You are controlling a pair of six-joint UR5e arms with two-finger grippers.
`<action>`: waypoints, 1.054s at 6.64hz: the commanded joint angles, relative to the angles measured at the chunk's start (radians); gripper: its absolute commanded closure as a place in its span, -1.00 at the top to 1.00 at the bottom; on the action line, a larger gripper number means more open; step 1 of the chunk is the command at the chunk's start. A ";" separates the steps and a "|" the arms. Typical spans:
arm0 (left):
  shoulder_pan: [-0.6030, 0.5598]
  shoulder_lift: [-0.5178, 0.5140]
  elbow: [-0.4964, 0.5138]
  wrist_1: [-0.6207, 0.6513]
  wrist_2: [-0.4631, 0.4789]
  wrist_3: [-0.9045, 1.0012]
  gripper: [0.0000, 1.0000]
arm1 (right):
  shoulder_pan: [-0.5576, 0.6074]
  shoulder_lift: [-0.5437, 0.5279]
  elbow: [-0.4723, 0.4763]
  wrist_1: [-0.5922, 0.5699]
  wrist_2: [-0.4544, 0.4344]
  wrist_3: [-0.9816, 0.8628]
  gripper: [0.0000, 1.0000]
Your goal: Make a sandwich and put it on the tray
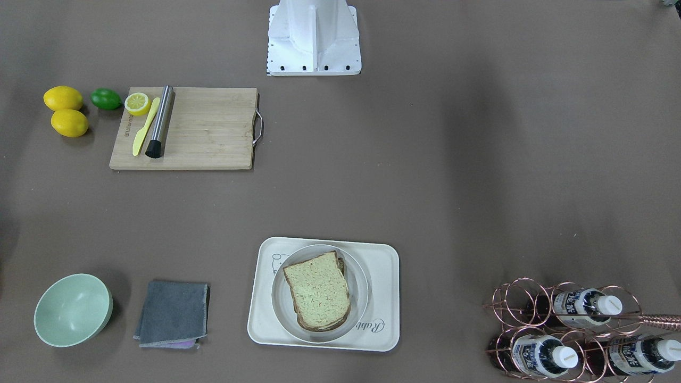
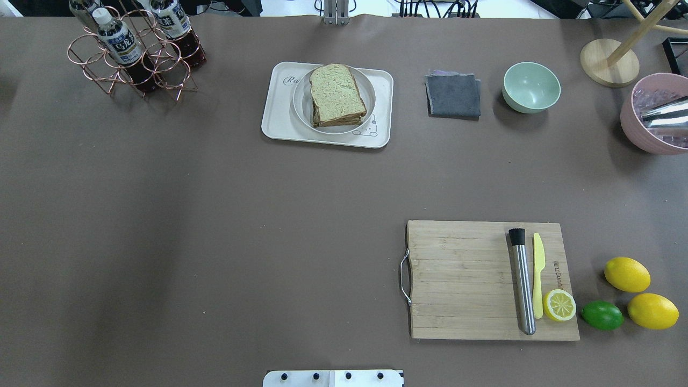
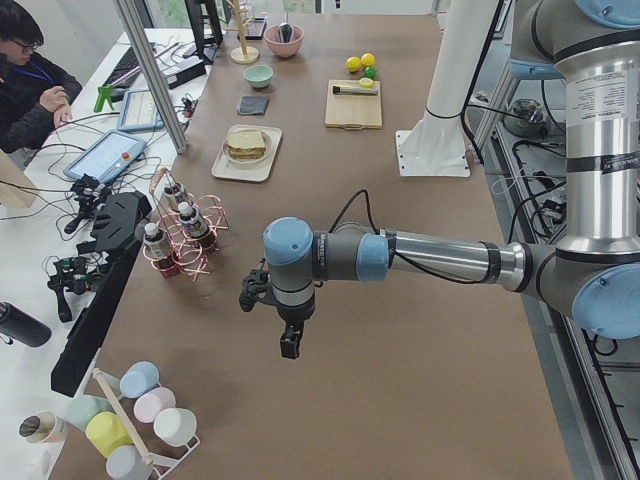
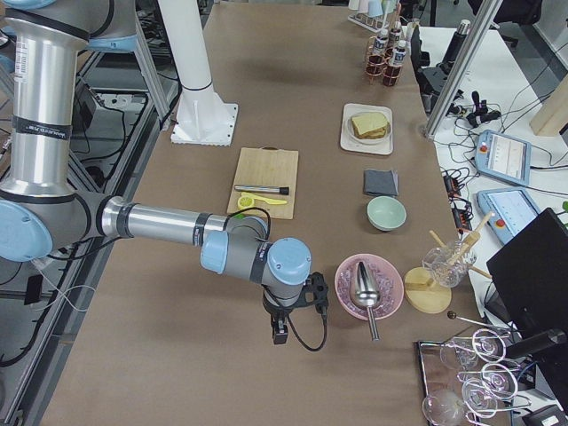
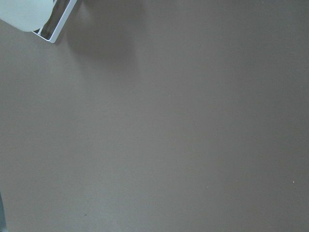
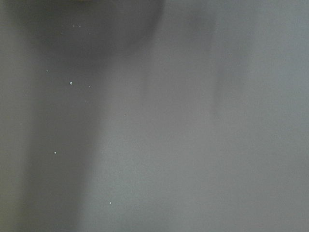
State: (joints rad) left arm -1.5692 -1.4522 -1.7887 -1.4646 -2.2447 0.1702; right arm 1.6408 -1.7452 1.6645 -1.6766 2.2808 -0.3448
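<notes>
The brown-crusted bread sandwich (image 1: 317, 290) lies on a round white plate (image 1: 360, 293) in the cream rounded tray (image 1: 384, 271), where the script "Rabb" is readable. The left end effector (image 3: 288, 345) and the right end effector (image 4: 279, 335) hang above the brown bench (image 1: 425, 186); how wide they stand I cannot tell.

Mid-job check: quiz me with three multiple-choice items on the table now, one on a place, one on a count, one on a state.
1. The sandwich rests: A on the cutting board; B on the round plate in the tray; C in the green bowl.
2. Whole lemons beside the lime: A one; B two; C four.
3. The sandwich's slices are: A stacked; B side by side; C upright.
Answers: B, the plate's rim rings it inside the tray; B, two yellow ones lie there; A, one slice covers the other.
</notes>
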 commanded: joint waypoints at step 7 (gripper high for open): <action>-0.006 -0.033 0.014 0.001 -0.121 -0.005 0.99 | 0.004 0.012 0.001 0.000 0.005 0.010 1.00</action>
State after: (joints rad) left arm -1.5761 -1.4683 -1.7735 -1.4627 -2.3579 0.1666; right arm 1.6444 -1.7336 1.6659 -1.6766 2.2856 -0.3344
